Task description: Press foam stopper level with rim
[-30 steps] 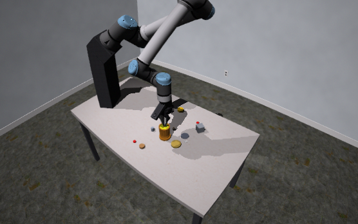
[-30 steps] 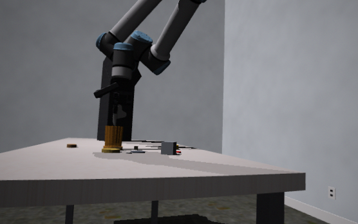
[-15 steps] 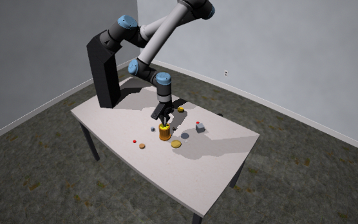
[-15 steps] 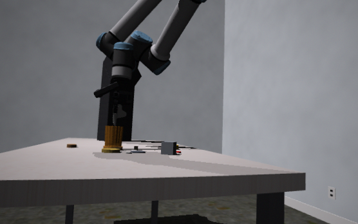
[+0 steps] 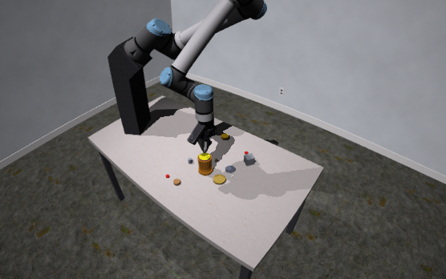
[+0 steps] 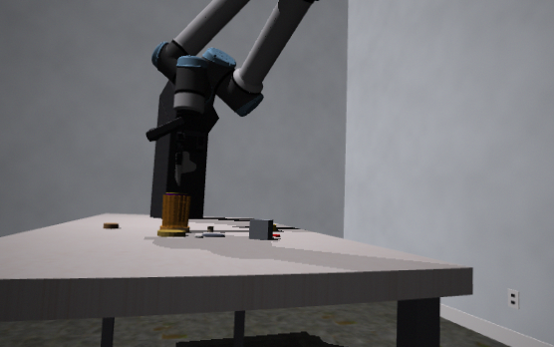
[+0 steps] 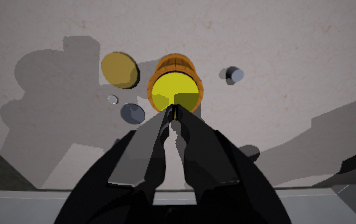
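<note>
An orange ribbed jar (image 5: 204,164) stands upright on the white table; it also shows in the exterior view (image 6: 175,212) and the wrist view (image 7: 175,90). A yellow foam stopper (image 7: 175,94) fills its mouth, its top near the rim (image 5: 204,155). My gripper (image 5: 205,149) is shut and empty, pointing straight down over the stopper. In the exterior view the fingertips (image 6: 178,181) hang a little above the jar's top. In the wrist view the closed tips (image 7: 173,113) sit over the stopper's near edge.
A yellow disc (image 5: 219,179), a grey-blue disc (image 5: 230,169), a small grey cylinder (image 5: 190,160), an orange disc (image 5: 176,182), a red bead (image 5: 168,175), a grey block (image 5: 249,159) and a brown disc (image 5: 225,136) lie around the jar. The robot's black pedestal (image 5: 129,90) stands at the table's back.
</note>
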Available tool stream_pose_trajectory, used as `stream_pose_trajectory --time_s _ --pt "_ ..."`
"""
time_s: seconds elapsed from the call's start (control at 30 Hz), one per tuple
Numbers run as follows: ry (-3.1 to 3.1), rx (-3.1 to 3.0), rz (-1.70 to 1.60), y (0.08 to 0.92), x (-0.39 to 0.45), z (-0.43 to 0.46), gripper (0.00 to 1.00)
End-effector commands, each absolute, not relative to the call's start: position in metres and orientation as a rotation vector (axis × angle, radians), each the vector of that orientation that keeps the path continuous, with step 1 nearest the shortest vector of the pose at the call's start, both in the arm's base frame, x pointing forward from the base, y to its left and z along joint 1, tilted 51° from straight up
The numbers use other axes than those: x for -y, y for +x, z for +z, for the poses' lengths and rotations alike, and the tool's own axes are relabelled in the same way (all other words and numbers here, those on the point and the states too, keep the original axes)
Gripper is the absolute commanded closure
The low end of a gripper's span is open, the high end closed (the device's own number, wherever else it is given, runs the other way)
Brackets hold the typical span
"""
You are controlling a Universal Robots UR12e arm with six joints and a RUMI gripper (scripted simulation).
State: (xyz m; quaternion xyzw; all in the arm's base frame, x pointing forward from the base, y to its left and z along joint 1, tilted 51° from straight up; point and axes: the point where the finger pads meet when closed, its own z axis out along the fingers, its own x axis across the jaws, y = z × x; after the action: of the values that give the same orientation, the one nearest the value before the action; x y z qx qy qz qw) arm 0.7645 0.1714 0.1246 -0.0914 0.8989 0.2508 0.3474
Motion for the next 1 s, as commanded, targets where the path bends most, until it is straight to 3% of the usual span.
stream_pose_trajectory --time_s 0.0,0.97 --pt "-0.238 -2.331 0.65 0.7576 -0.165 0.1327 1.0" --pt "-0.238 -2.331 0.65 0.7533 -0.1613 0.1373 1.0"
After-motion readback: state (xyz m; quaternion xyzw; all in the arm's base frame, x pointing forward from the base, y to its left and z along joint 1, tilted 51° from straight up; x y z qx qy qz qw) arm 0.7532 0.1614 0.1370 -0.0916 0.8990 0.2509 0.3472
